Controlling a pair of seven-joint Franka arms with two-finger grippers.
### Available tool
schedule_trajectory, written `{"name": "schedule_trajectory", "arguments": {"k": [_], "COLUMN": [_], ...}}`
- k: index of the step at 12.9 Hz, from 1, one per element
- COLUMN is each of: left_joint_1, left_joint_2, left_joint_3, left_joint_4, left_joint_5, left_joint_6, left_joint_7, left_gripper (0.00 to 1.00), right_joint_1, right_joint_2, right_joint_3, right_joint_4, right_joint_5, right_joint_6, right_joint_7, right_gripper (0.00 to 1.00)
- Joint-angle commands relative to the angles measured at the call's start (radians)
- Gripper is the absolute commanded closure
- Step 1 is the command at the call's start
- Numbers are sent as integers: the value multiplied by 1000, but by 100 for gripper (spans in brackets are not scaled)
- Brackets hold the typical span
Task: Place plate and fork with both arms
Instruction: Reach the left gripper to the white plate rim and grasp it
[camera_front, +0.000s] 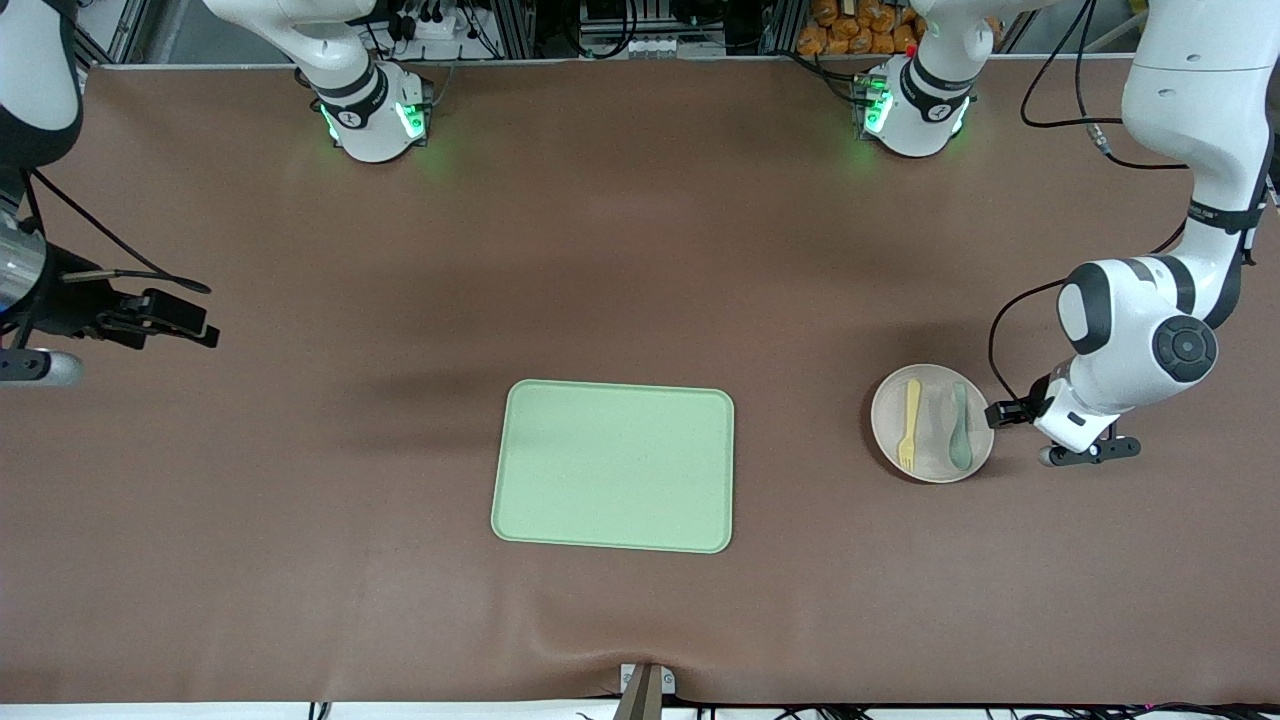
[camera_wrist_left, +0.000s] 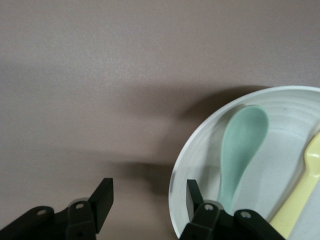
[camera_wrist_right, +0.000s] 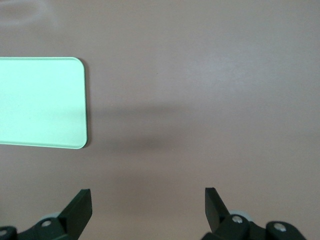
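The pale plate (camera_front: 935, 432) lies on the table toward the left arm's end, with the yellow fork (camera_front: 910, 425) and a grey-green spoon (camera_front: 961, 428) lying in it. My left gripper (camera_front: 997, 413) is low at the plate's rim on the side toward the left arm's end. In the left wrist view the left gripper (camera_wrist_left: 149, 194) is open and straddles the rim of the plate (camera_wrist_left: 290, 115): one finger (camera_wrist_left: 194, 192) stands inside it by the spoon (camera_wrist_left: 242, 145), the other outside over the table. The fork (camera_wrist_left: 305, 190) lies beside the spoon. My right gripper (camera_front: 195, 330) is moving, open, over bare table at the right arm's end.
A light green rectangular tray (camera_front: 615, 465) lies in the middle of the table, nearer to the front camera than the arms' bases. Its corner (camera_wrist_right: 40, 102) shows in the right wrist view. Brown table cloth surrounds the tray and the plate.
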Motion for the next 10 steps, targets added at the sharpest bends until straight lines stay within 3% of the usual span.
{"name": "schedule_trajectory", "arguments": {"k": [1, 8, 9, 10], "left_joint_1": [-1, -6, -6, -9], "left_joint_2": [6, 57, 60, 60], "left_joint_3": [-3, -23, -24, -26], "left_joint_4": [-10, -7, -5, -4], "left_joint_5": [-25, -64, -64, -64], "left_joint_6": [27, 71, 73, 73], "left_joint_7": [-4, -4, -4, -4], "left_gripper": [40, 58, 68, 85], "right_joint_1": [30, 32, 27, 26], "right_joint_2": [27, 27, 29, 29], "right_joint_3": [-5, -4, -5, -4], "right_joint_4": [9, 9, 8, 8], "right_joint_5": [6, 8, 8, 8], "right_joint_6": [-17, -54, -54, -54], "right_joint_7": [6, 8, 6, 6], "right_gripper": [0, 0, 0, 0]}}
